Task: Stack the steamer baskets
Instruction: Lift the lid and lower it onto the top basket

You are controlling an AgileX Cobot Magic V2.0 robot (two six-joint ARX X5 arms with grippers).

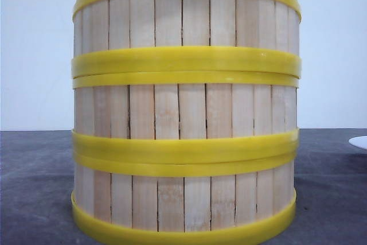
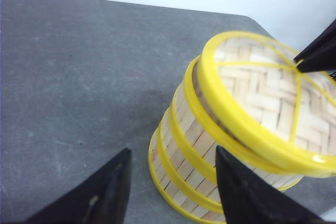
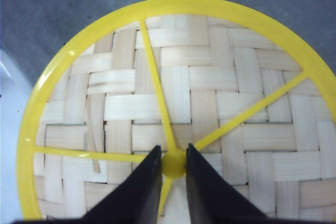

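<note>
Left gripper [image 2: 173, 192]: two black fingers [image 2: 110, 192] are seen, broad and wedge-shaped, tapered to blunt tips, with a matte finish; a small pale scuff is noted on one. Right gripper [image 3: 173, 163]: two black fingers [image 3: 139, 192] are seen, flat-faced and narrowed toward the tips, with smooth, faintly glossy surfaces. A black pointed tip [image 2: 320, 51] of it is also caught in the left wrist view. No cables, screws or markings can be made out.
</note>
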